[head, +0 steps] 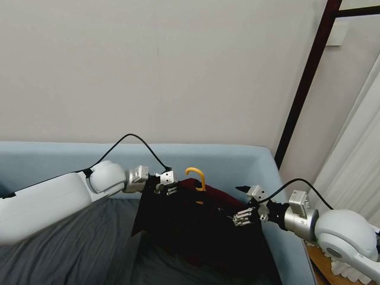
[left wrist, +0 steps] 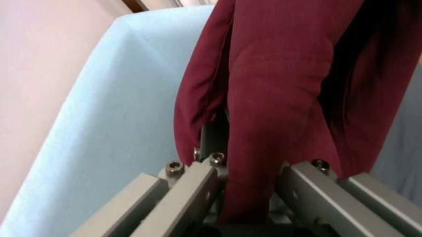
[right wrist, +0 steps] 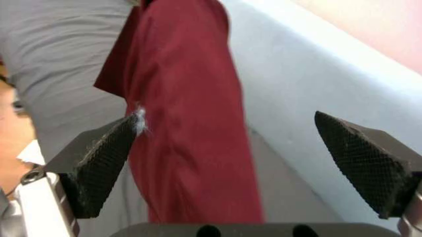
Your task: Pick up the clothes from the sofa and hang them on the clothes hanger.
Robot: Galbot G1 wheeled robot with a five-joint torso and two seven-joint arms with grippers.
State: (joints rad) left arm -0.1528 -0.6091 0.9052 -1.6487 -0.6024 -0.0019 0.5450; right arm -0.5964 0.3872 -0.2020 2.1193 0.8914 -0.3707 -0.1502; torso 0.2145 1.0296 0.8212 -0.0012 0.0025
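Note:
A dark red garment hangs on a hanger with a yellow hook above the sofa. My left gripper holds the garment's left shoulder; in the left wrist view the fingers are shut on a fold of the maroon cloth. My right gripper is at the garment's right shoulder. In the right wrist view its black pads stand wide apart and open, with the maroon cloth beyond them, nearer one pad.
The light blue sofa has a grey seat cushion under the garment. A dark wooden rack post rises at the right, beside a white curtain. A plain wall stands behind.

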